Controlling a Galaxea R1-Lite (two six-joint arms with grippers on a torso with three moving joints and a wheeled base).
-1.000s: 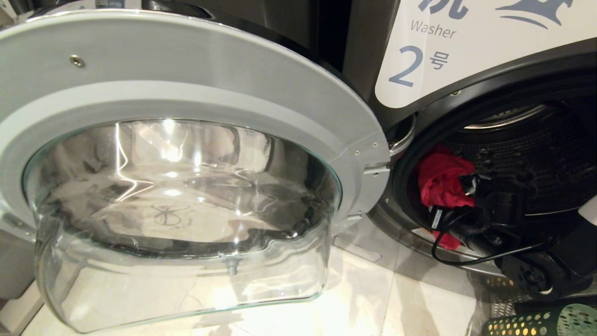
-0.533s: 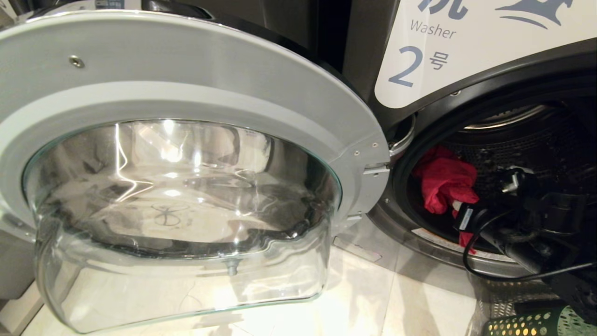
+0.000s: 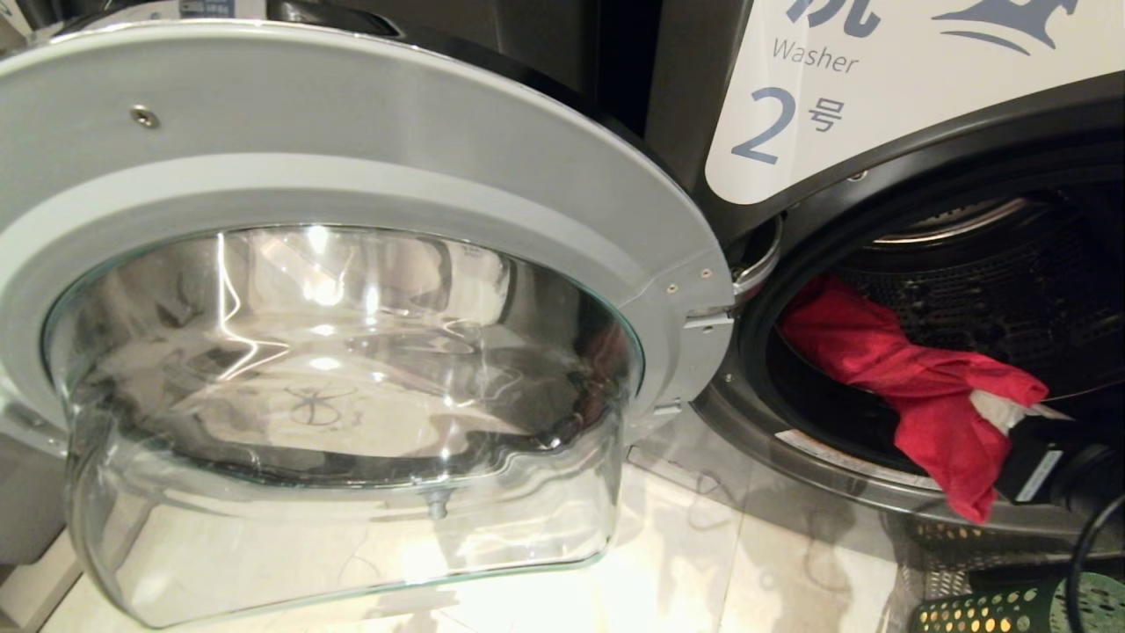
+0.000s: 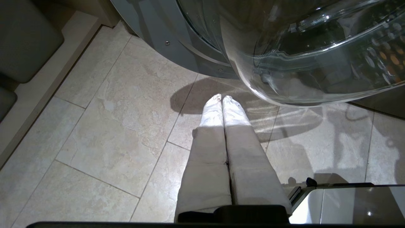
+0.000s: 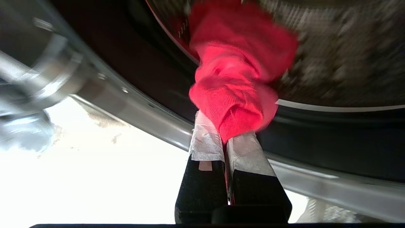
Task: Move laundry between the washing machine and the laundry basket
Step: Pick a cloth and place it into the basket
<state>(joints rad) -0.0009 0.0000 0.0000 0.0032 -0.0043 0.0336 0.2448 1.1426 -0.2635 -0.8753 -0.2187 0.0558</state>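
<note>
Pale marbled floor tiles run beneath the washing machine, a dark grey front-loader with a white label reading "Washer 2". Its round door stands swung wide open on the robot's left and fills most of the head view, the domed glass bowl catching bright reflections inside a broad grey ring. The drum opening lies to the right, dark and perforated inside.

A bright red garment stretches from inside the drum, over the lower part of the opening, with a loose fold hanging down past the chrome rim. The right gripper has its fingers closed on one end of this red cloth; in the right wrist view the taped tips pinch a bunched wad of the fabric right at the drum's lip. In the head view the gripper sits at the right edge, low in front of the opening, with a black cable looping beside it.

The green laundry basket, dotted with round holes, shows only as a rim in the bottom right corner, below the held cloth.

The left gripper hangs over the floor near the underside of the door glass, its white-wrapped fingers pressed together with nothing between them.
</note>
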